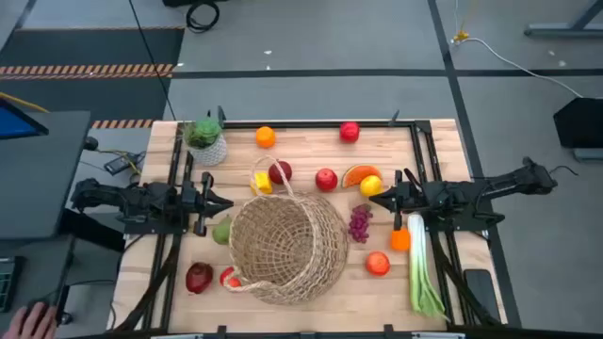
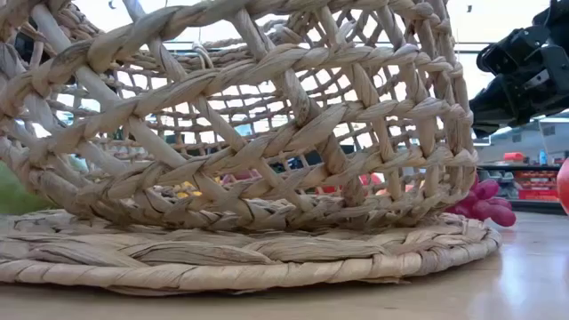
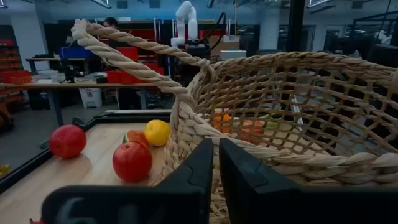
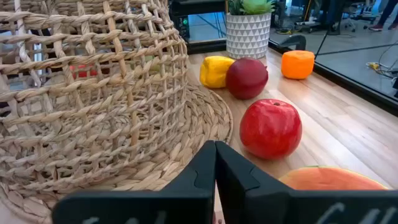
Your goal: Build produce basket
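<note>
1. High view: the basket (image 1: 287, 250) stands at the middle of the wooden table (image 1: 301, 137), toward the near edge, its thin loop handle (image 1: 268, 179) at the far side. Nothing shows inside it through the weave.
2. High view, produce around it: an orange (image 1: 266, 137) and a red apple (image 1: 350, 131) lie near the far edge. A dark red apple (image 1: 280, 171) and a yellow piece (image 1: 262, 183) sit by the handle. Another red apple (image 1: 326, 179), a melon slice (image 1: 359, 174) and a lemon (image 1: 371, 185) lie to the right. The purple grapes (image 1: 359, 223) lie just beside the basket, and the leek (image 1: 421, 268) lies along the right side. A green pear (image 1: 222, 231) touches the basket's left side.
3. High view: a potted plant (image 1: 206, 139) stands at the far left corner. The left gripper (image 1: 224, 204) points at the basket from the left with its fingers together and nothing between them. The right gripper (image 1: 382, 198) points in from the right, also closed and empty.
4. Low view: the basket's woven wall and flat base fill the frame, with the grapes at its right.
5. Left wrist view: the closed fingers (image 3: 239, 171) sit just before the basket rim.
6. Right wrist view: the closed fingers (image 4: 199, 171) sit near the basket's base, with an apple beside them.
</note>
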You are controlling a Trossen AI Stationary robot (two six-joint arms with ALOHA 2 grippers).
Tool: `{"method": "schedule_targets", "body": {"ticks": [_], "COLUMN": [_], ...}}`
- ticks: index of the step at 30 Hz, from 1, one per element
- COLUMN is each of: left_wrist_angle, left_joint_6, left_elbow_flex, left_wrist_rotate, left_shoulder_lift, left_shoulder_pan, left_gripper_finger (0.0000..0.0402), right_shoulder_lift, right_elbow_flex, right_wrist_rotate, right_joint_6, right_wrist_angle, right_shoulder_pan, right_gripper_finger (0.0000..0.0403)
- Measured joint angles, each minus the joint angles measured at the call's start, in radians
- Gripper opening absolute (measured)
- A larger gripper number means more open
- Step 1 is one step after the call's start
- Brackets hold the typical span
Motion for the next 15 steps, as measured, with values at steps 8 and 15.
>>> {"method": "schedule_targets", "body": {"ticks": [8, 15], "left_wrist_angle": [0.000, 0.000], "left_joint_6": [0.000, 0.000], "left_elbow_flex": [0.000, 0.000], "left_wrist_rotate": [0.000, 0.000], "left_shoulder_lift": [0.000, 0.000], "left_shoulder_pan": [0.000, 0.000], "left_gripper_finger": [0.0030, 0.0034], "right_shoulder_lift": [0.000, 0.000], "right_elbow_flex": [0.000, 0.000], "right_wrist_rotate": [0.000, 0.000], "right_joint_6": [0.000, 0.000], "right_wrist_angle": [0.000, 0.000], "right_shoulder_pan": [0.000, 0.000], "right_gripper_finger": [0.0016, 0.0016]}}
